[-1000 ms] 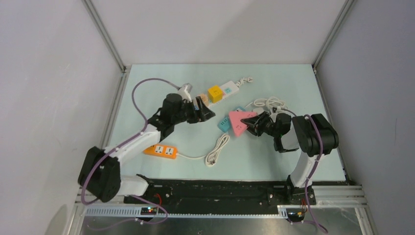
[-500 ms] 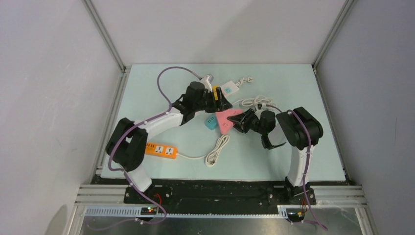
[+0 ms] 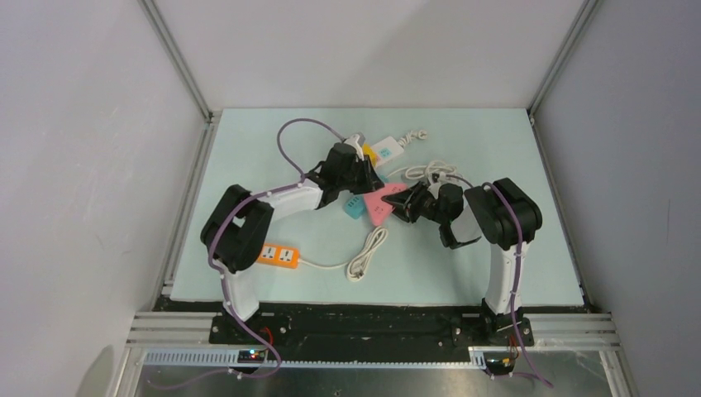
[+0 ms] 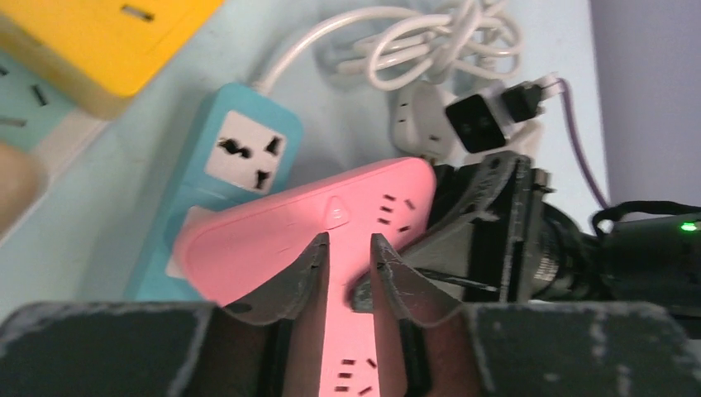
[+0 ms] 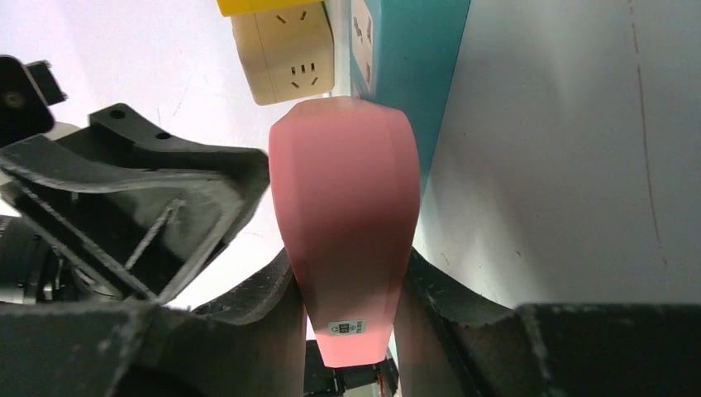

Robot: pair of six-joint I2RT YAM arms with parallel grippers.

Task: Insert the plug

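Right wrist: pink triangular power strip (image 5: 343, 240) tight between right jaws; left jaws unclear.

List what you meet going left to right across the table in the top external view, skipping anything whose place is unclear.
orange power strip → teal power strip → pink power strip → white cable bundle

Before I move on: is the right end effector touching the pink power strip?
Touching. In the right wrist view, the right end effector has its fingers pressed against both sides of the pink power strip, with no gap visible on either side.
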